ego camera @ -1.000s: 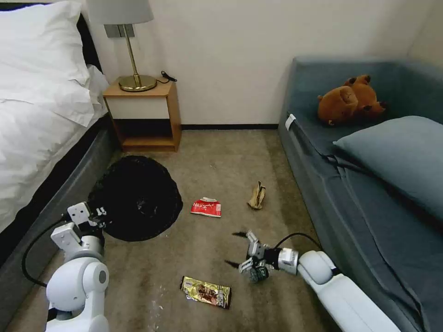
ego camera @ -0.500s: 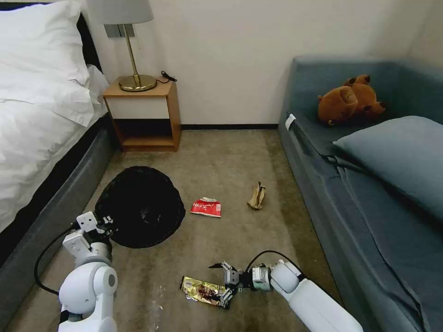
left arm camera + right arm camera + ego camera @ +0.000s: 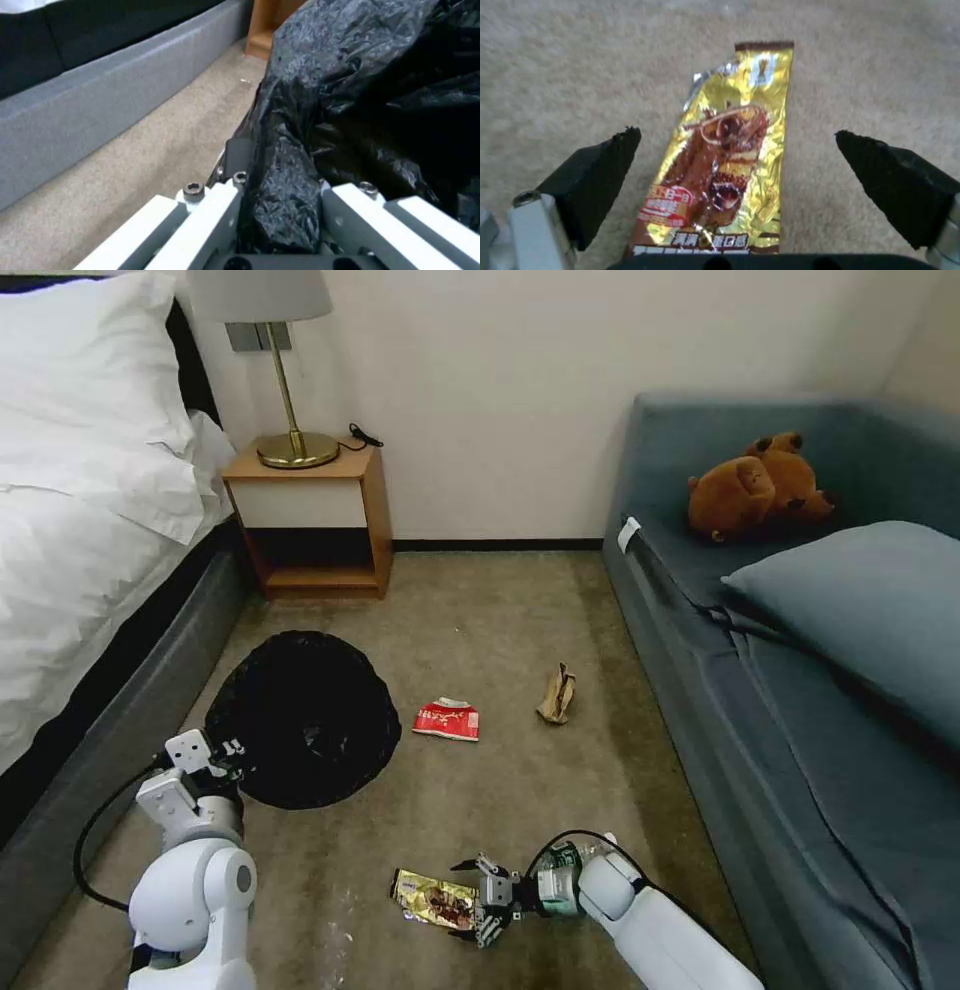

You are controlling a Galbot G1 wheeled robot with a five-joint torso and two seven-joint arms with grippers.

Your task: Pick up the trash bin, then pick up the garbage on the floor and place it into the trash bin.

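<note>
The trash bin (image 3: pixel 305 720), lined with a crinkled black bag, is at the left beside the bed. My left gripper (image 3: pixel 225 752) is shut on its near rim, and the left wrist view shows the bag (image 3: pixel 360 93) pinched in that gripper (image 3: pixel 282 168). My right gripper (image 3: pixel 470 902) is low over the carpet and open. Its fingers straddle the near end of the yellow-brown snack wrapper (image 3: pixel 435 900) (image 3: pixel 725 157), which lies flat between them in the right wrist view (image 3: pixel 735 133). The green-labelled bottle (image 3: pixel 557 872) lies behind that wrist. A red-and-white packet (image 3: pixel 447 719) and a tan scrap (image 3: pixel 556 694) lie mid-floor.
A bed (image 3: pixel 90 530) runs along the left, with a wooden nightstand (image 3: pixel 315 520) and a lamp (image 3: pixel 290 390) at the back wall. A blue sofa (image 3: pixel 780 670) with a brown plush toy (image 3: pixel 760 485) and a cushion lines the right. Open carpet lies between them.
My right gripper has left the bottle and dropped leftward and nearer onto the snack wrapper. The bin shifted slightly nearer with the left gripper, then held still.
</note>
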